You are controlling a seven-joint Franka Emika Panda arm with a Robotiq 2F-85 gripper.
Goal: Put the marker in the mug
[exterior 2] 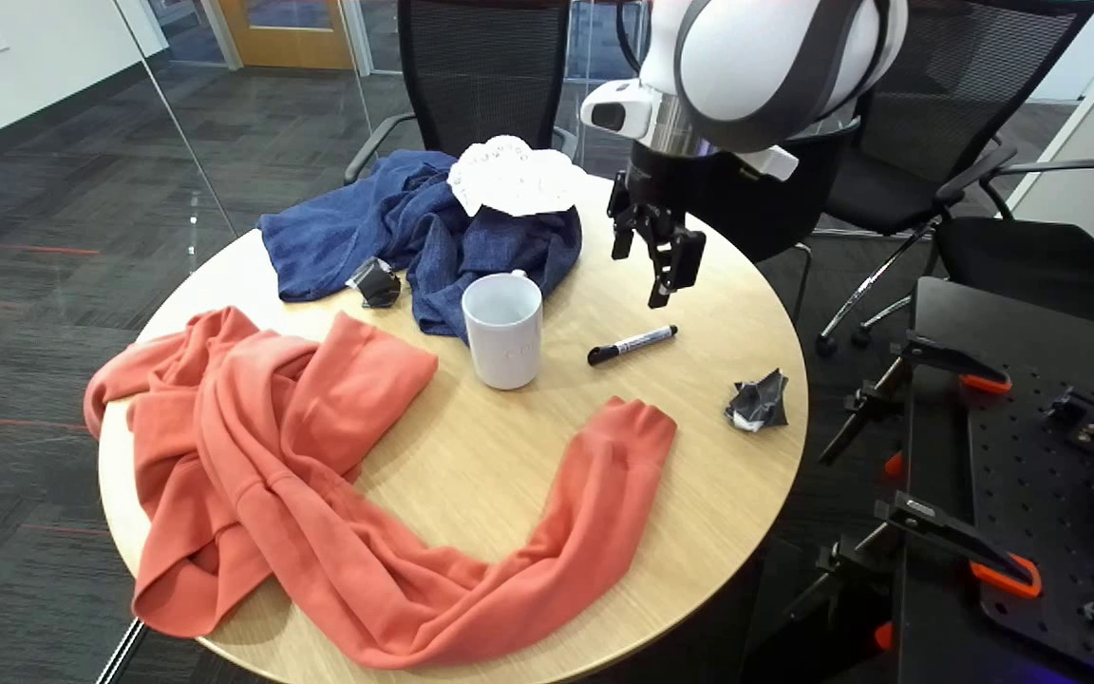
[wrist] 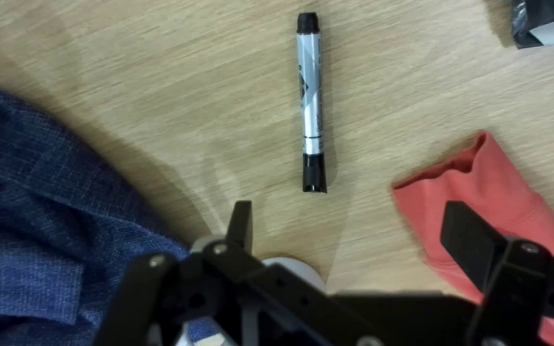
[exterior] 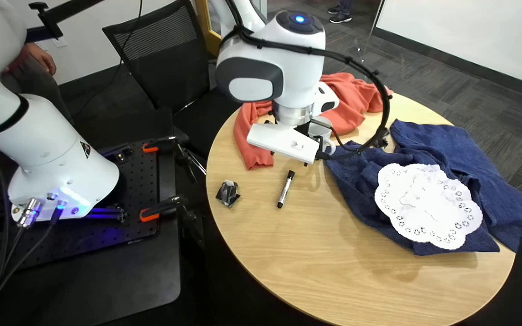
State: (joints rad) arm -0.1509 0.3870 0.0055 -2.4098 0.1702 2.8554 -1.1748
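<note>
Though the marker (wrist: 311,96) shows whole in the wrist view, the wide-spread gripper (wrist: 349,223) there hides most of the mug (wrist: 299,270).

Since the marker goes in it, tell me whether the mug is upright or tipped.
Upright: in an exterior view the mug stands with its round mouth facing up.

We see a white mug (exterior 2: 503,342) standing upright and, near the mug but apart, a silver marker (exterior 2: 634,343) with black ends lying flat.
</note>
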